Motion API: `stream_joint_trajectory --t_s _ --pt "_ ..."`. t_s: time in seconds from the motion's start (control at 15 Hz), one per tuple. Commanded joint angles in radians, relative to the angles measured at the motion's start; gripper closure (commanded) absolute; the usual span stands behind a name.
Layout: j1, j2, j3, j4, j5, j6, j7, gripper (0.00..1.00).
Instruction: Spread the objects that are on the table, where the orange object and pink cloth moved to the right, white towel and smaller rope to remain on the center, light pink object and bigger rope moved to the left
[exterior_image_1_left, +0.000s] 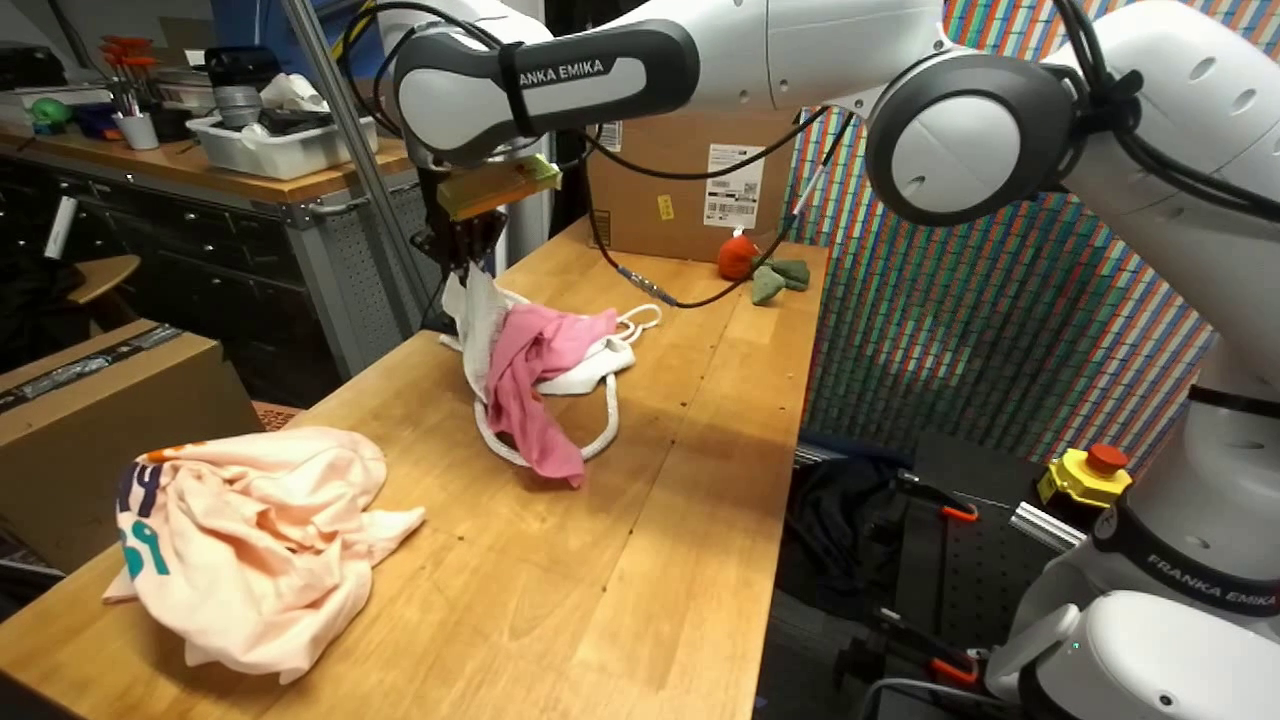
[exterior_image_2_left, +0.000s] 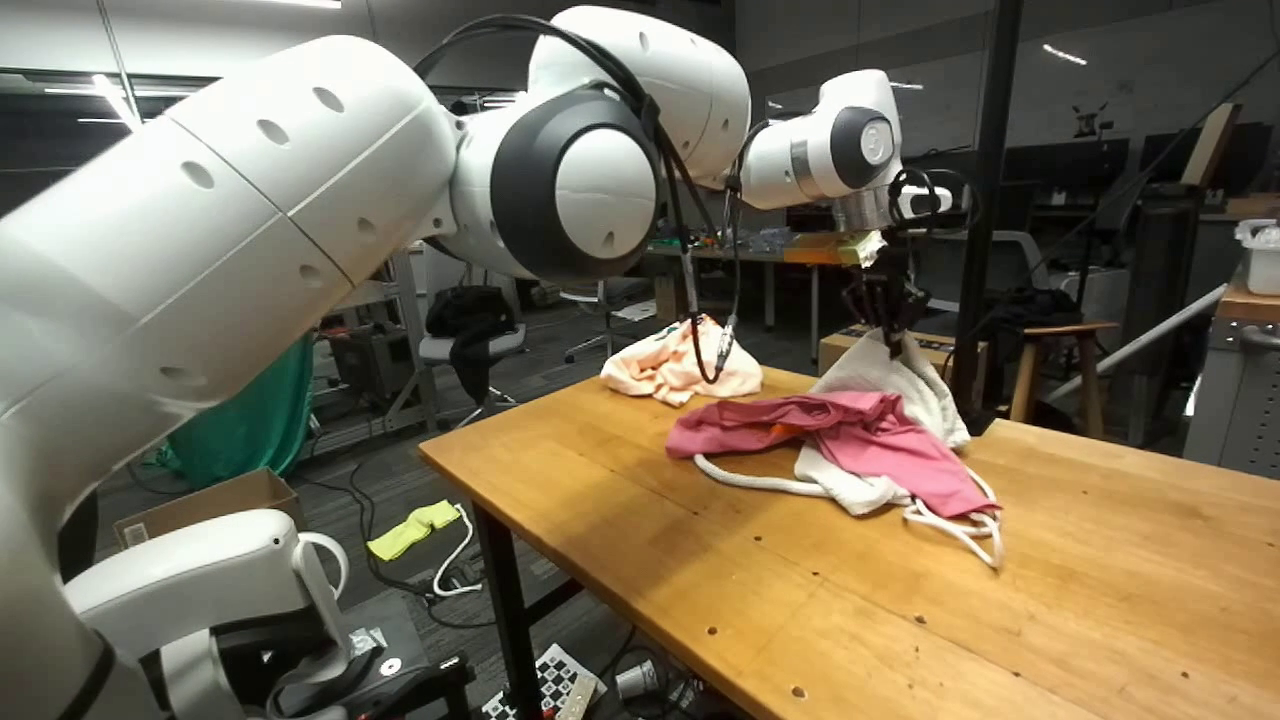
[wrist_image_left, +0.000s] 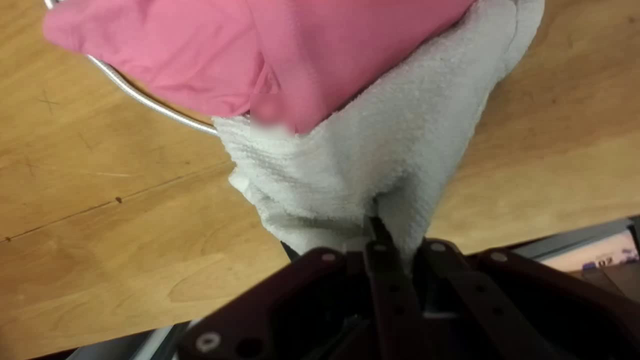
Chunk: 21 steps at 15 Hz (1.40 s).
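And I'm gripping: my black gripper is clenched on the white textured towel, peak pointing up, long axis sloping to the light-brown wooden table, under rose-pink cloth; beyond, a white plastic tub holds assorted items

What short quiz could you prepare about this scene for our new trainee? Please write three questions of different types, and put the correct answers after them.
1. Multiple choice. What does the gripper hold?
a) the orange object
b) the white towel
c) the rope

2. True or false. The pink cloth lies over part of the white towel.

3. Open question. Which cloth lies on the table apart from the others?

Key: 1. b. 2. True. 3. The light pink cloth.
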Motion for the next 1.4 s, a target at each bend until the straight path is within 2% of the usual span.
stream_joint_trajectory --t_s 0.0,0.4,0.53,0.6,0.8,1.13,1.33 --pt "0.001 -0.139 -0.021 -0.189 -0.015 0.137 0.104 0.94" --pt "-0.001 -0.333 -0.041 -0.459 -0.021 0.334 0.205 0.94" --pt "0.003 -0.397 -0.057 -0.546 -0.016 0.421 0.302 0.94" --pt "0.031 -0.430 -0.107 -0.588 0.018 0.462 0.337 0.94" --pt "0.056 -0.517 -0.157 -0.722 0.000 0.586 0.484 0.94" --pt "0.100 -0.675 -0.233 -0.964 -0.074 0.775 0.707 0.94" --pt "0.114 -0.750 -0.268 -1.065 -0.154 0.834 0.842 0.94"
